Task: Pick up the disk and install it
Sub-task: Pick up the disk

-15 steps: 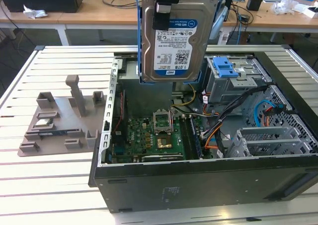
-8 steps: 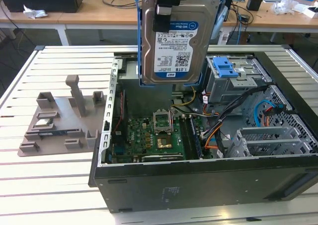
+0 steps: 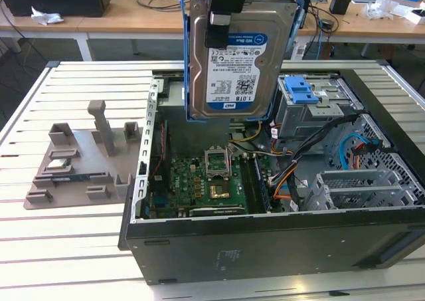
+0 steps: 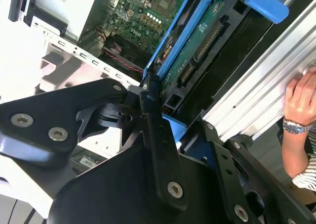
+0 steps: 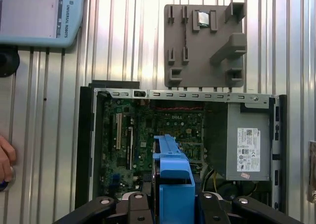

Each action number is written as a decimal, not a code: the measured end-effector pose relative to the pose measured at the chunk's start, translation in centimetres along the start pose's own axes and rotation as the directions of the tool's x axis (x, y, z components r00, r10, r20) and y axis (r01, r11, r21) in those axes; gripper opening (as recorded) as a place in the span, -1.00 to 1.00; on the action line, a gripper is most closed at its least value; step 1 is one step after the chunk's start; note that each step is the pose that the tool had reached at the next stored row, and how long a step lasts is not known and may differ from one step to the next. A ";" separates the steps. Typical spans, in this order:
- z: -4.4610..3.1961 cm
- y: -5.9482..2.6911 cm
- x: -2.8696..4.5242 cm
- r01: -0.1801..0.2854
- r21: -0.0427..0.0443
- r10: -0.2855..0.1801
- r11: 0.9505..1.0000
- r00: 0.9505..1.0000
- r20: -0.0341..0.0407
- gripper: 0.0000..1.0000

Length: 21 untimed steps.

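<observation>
Blue-railed disk clamped in hand, hanging upright above open computer case

Cropped by exterior view's upper edge: top of flat silver metal disk with blue plastic rails. Partly hidden in first wrist view behind black end effector: its sides.

Open PC case w/ mobo (lid off), grey fixture beside, on slatted table.
</observation>
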<state>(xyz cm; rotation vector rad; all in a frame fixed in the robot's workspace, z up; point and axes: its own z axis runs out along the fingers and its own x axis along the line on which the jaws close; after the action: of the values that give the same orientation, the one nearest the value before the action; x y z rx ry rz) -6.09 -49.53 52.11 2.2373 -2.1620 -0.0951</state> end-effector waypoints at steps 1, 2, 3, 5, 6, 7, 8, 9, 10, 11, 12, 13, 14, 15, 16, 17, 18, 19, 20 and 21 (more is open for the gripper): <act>0.00 0.01 0.08 0.000 0.000 0.000 1.000 1.000 0.000 -0.26; 0.00 0.01 0.17 0.000 0.000 0.000 1.000 1.000 0.000 -0.26; 0.00 0.01 0.24 0.000 0.000 0.000 1.000 1.000 0.000 -0.26; 0.00 0.01 0.41 0.000 0.000 0.000 1.000 1.000 0.000 -0.26; -0.01 0.01 0.58 0.000 0.000 0.000 1.000 1.000 0.000 -0.26; -0.01 0.01 0.70 0.000 0.000 0.000 1.000 1.000 0.000 -0.26; -0.01 0.01 0.90 0.000 0.000 0.000 1.000 1.000 0.000 -0.26; -0.01 0.01 1.11 0.000 0.000 0.000 1.000 1.000 0.000 -0.26; -0.02 0.02 1.35 0.000 0.000 0.000 1.000 1.000 0.000 -0.26; -0.02 0.03 1.64 0.000 0.000 0.000 1.000 1.000 0.000 -0.26; -0.03 0.00 2.05 0.000 0.000 0.000 1.000 1.000 0.000 -0.26; -0.04 -0.09 2.35 0.000 0.000 0.000 1.000 1.000 0.000 -0.26; -0.05 -0.23 2.55 0.000 0.000 0.000 1.000 1.000 0.001 -0.26; -0.07 -0.57 2.79 0.000 -0.001 0.000 1.000 1.000 0.003 -0.26; -0.09 -0.95 2.90 0.000 -0.002 0.000 1.000 1.000 0.003 -0.26; -0.11 -1.26 2.98 0.000 -0.002 0.000 1.000 1.000 0.004 -0.26; -0.14 -1.72 3.09 0.000 -0.003 0.000 1.000 1.000 0.005 -0.26; -0.16 -2.04 3.16 0.000 -0.004 0.000 1.000 1.000 0.005 -0.26; -0.20 -2.60 3.25 0.000 -0.005 0.000 1.000 1.000 0.005 -0.26; -0.23 -3.11 3.32 0.000 -0.006 0.000 1.000 1.000 0.006 -0.26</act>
<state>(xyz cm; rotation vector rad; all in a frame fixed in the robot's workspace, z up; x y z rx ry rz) -2.86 -52.75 52.07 2.2368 -2.1611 -0.1079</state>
